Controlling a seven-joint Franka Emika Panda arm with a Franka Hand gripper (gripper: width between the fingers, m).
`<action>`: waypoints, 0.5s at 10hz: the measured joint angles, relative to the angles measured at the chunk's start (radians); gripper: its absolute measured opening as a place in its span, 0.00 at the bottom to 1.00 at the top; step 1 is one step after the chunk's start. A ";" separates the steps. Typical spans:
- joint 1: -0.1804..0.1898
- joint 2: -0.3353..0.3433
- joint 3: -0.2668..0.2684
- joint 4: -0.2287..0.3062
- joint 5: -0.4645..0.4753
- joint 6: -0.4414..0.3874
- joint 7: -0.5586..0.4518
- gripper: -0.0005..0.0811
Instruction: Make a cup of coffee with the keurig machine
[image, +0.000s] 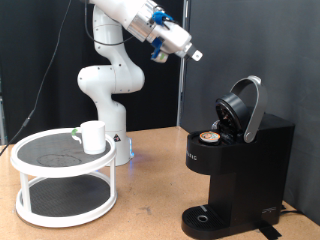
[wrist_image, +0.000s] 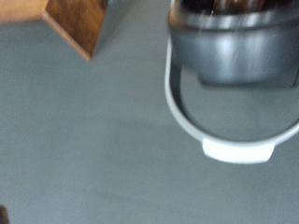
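Gripper (image: 196, 56) raised high above keurig machine (image: 238, 160), lid open, pod seemingly seated. Jaw state cannot be told. Cup (image: 93, 137) parked far left; brew without it risks spill.

The exterior view looks level across the tabletop (image: 150, 190) from a moderate distance, facing the arm, with the tool (image: 195, 56) raised high. The wrist view looks from the tool at the keurig machine (image: 235, 165) lid (wrist_image: 229, 56), close and blurred. Both views share that lid.
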 joint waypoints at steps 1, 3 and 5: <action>0.011 0.005 0.015 0.016 0.023 0.011 0.004 0.91; 0.020 0.027 0.062 0.054 0.012 0.035 0.050 0.91; 0.025 0.053 0.124 0.084 -0.013 0.096 0.120 0.91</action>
